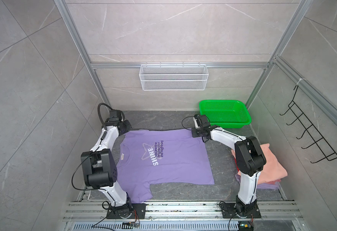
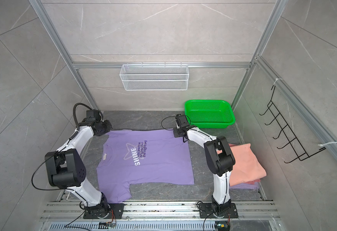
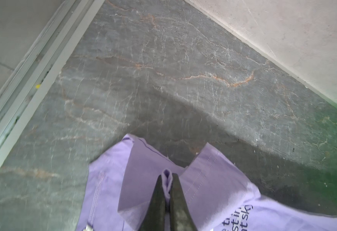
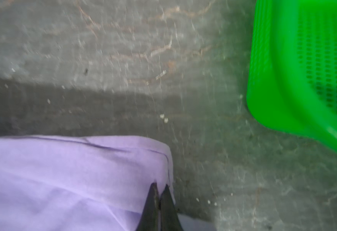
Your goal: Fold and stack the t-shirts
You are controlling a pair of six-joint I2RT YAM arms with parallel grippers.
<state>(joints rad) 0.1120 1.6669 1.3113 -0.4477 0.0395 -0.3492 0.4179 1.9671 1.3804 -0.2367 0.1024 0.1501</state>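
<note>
Wrist views show left gripper [image 3: 167, 177] and right gripper [image 4: 160, 188] clamped on far corners of the lavender cotton star-print t-shirt [image 1: 175, 166]; the right's thin bite could slip on lifting.

2 arms extended forward; left gripper [image 3: 167, 177], right gripper [image 4: 159, 188] pinched closed.

Clamped right end effector [image 4: 160, 186] on lavender t-shirt [image 4: 63, 176] corner; green basket [image 4: 279, 80] nearby, apart.
</note>
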